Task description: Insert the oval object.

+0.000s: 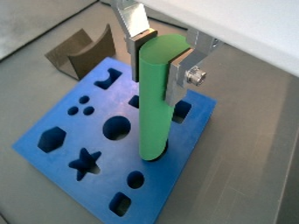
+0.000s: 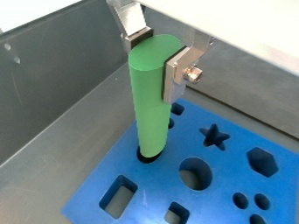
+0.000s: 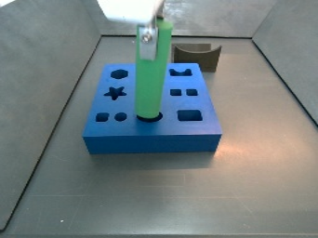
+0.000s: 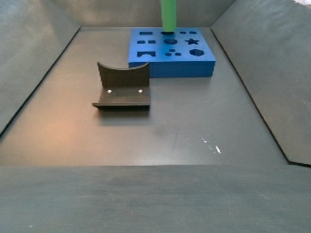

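The oval object, a bright green rod [image 1: 155, 105], stands upright between the fingers of my gripper [image 1: 163, 57], which is shut on its upper end. It shows the same way in the other wrist view: the rod [image 2: 149, 96] and the gripper [image 2: 158, 57]. The rod's lower end is just over a hole by the middle of one edge of the blue block [image 1: 181, 153], [image 2: 212, 208]. In a side view the rod [image 3: 148, 79] is over the block [image 3: 155, 139] under the gripper [image 3: 152, 33]. In a side view only the rod [image 4: 169, 13], the block [image 4: 198, 64] and a dark curved piece show.
A dark olive curved piece [image 4: 122, 86] lies on the grey floor apart from the block; it also shows behind the block [image 3: 199, 54], [image 1: 82, 52]. Grey bin walls [image 2: 47, 96] surround the floor. The block has several other shaped holes, among them a star [image 2: 212, 135].
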### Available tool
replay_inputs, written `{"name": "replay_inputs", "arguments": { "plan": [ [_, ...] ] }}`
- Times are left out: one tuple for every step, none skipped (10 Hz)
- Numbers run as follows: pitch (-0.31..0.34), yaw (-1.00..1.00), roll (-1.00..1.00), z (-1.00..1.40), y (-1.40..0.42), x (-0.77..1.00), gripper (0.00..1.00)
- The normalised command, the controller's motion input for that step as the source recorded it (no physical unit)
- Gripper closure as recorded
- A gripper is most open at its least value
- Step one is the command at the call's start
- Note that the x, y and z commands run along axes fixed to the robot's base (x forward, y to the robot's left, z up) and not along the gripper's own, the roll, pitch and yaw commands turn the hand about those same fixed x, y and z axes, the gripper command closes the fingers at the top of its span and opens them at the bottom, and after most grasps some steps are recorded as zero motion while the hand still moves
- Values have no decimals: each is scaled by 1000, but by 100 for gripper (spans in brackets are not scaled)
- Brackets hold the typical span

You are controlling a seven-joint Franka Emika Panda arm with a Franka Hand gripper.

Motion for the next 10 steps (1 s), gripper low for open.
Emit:
{"name": "replay_inputs", "arguments": {
  "plan": [
    [0, 89, -46, -194, 0, 20, 100],
    [0, 37, -41, -171, 0, 83, 100],
    [0, 11, -20, -151, 46, 77, 100],
    [0, 23, -47, -231, 71, 26, 100],
    [-51, 17, -111, -346, 49, 0, 100],
    [-90, 3, -146, -391, 11, 0, 100],
    [-111, 0, -163, -394, 0, 0, 100],
    [-123, 0, -177, -417, 0, 0, 100],
    [-141, 9, -169, -434, 0, 0, 100],
    [-159, 46, -147, -449, 0, 0, 100]
  ]
}}
